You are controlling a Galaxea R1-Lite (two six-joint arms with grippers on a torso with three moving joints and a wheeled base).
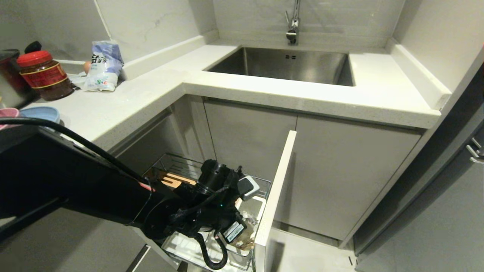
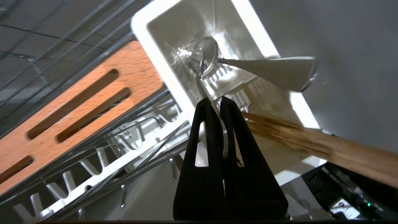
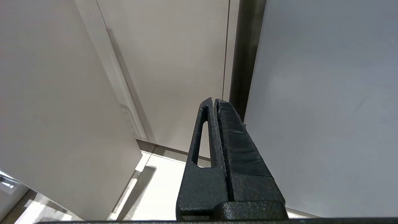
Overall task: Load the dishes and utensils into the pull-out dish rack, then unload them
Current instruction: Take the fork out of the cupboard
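Note:
My left gripper (image 2: 215, 100) hangs over the white utensil cup (image 2: 155, 59) of the pull-out dish rack (image 1: 172, 164). It is shut on the thin handle of the silver fork (image 2: 203, 57), whose head lies at the cup's bottom. The light-wood chopsticks (image 2: 314, 141) lean out of the same cup, beside the fingers. In the head view the left arm's wrist (image 1: 211, 196) covers the cup. The light-blue plate (image 1: 39, 112) and the pink bowl (image 1: 8, 112) sit on the counter at far left. My right gripper (image 3: 214, 100) is shut on nothing, parked by grey cabinet panels.
The rack's tall white front panel (image 1: 276, 189) stands just right of the wrist. A slotted wooden strip (image 2: 77, 102) and white drip tray (image 2: 93, 168) lie beside the cup, and a white tapered piece (image 2: 273, 71) rests across it. A red-lidded jar (image 1: 43, 75), a bag (image 1: 104, 68) and the sink (image 1: 287, 66) are on the counter.

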